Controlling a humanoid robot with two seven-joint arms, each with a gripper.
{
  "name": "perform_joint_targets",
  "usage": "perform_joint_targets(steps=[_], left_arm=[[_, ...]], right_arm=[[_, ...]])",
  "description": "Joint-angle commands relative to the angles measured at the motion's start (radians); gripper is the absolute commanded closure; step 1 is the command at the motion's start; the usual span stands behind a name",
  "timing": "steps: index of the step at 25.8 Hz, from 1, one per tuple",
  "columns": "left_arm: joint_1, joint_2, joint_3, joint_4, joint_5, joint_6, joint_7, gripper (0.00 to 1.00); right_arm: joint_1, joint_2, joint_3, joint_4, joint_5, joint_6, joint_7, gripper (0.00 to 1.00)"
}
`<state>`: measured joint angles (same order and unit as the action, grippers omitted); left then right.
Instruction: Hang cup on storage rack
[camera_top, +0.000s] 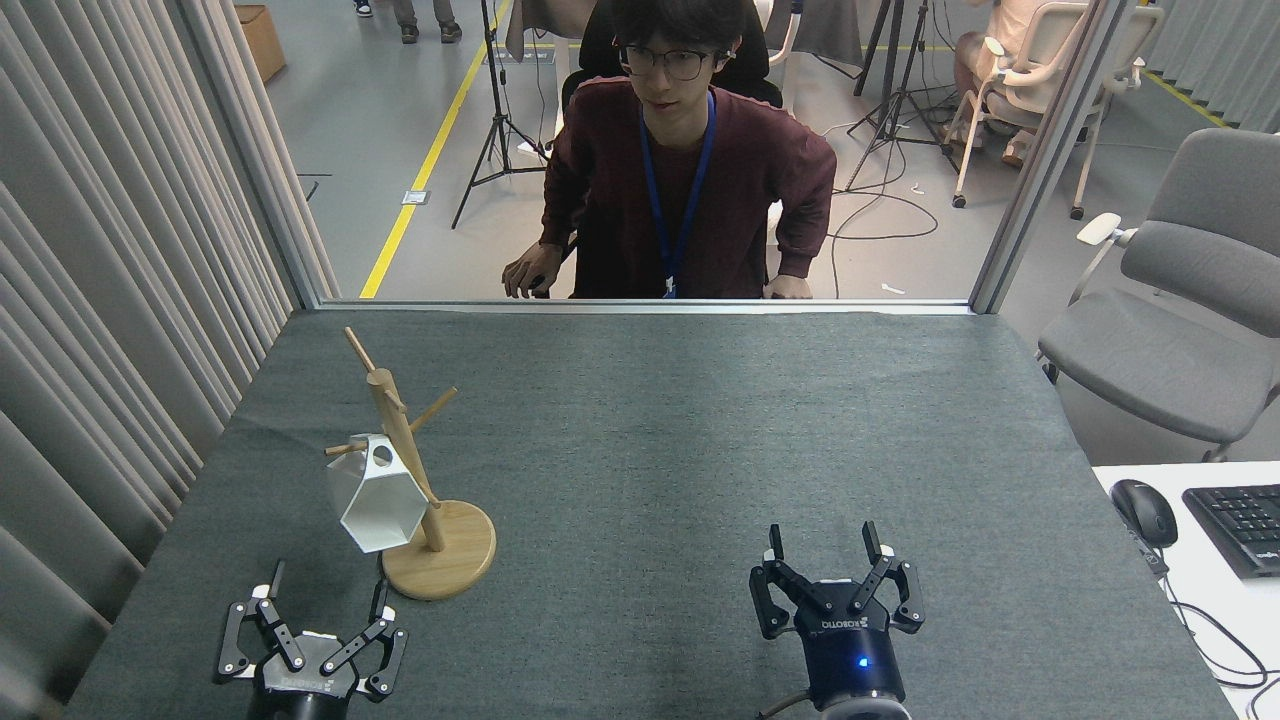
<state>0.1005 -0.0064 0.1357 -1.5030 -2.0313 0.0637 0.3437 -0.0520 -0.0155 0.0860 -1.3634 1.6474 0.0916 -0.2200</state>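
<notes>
At the near left edge of the table, my left gripper (325, 588) sits low with fingers spread wide, nothing between them. It's clear of the cup (373, 498), which is just beyond it and apart from it. The white hexagonal cup hangs on the wooden mug tree (410, 470), its pierced tab hooked over a short peg on the left side of the post, open mouth tilted toward me and down. The cup body leans against the lower post, above the round disc base at near left of the grey table cloth (700, 440). My right gripper (827, 540) is at near centre-right, fingers also spread, empty, well apart from the rack. A person (690, 170) in a maroon sweater with a blue lanyard sits past the far edge. Keyboard (1240, 525) and mouse (1143, 510) are on a white desk at right.
</notes>
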Motion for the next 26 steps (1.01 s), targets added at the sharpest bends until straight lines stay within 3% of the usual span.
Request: perform_joint_targets(steps=[1, 3, 5, 10, 16, 26], left_arm=[[0.045, 0.0, -0.001, -0.118, 0.338, -0.137, -0.029, 0.0], [0.047, 0.0, -0.002, -0.131, 0.517, -0.196, -0.101, 0.0], [0.044, -0.001, -0.005, -0.131, 0.556, -0.197, -0.147, 0.0], [0.064, -0.038, -0.038, -0.121, 0.545, -0.199, -0.169, 0.0], [0.076, -0.041, -0.039, -0.121, 0.536, -0.197, -0.17, 0.0], [0.073, -0.029, -0.038, -0.112, 0.516, -0.197, -0.153, 0.0]], right_arm=[[0.015, -0.024, 0.0, -0.011, -0.001, -0.015, -0.002, 0.02], [0.027, -0.049, 0.0, -0.019, -0.001, -0.038, -0.005, 0.02], [0.058, -0.054, -0.002, -0.039, -0.003, -0.047, -0.009, 0.02], [0.166, -0.049, -0.002, -0.177, -0.003, -0.092, -0.022, 0.02], [0.29, -0.035, -0.006, -0.264, -0.003, -0.086, -0.05, 0.02], [0.304, -0.026, -0.04, -0.266, 0.0, -0.076, -0.064, 0.02]])
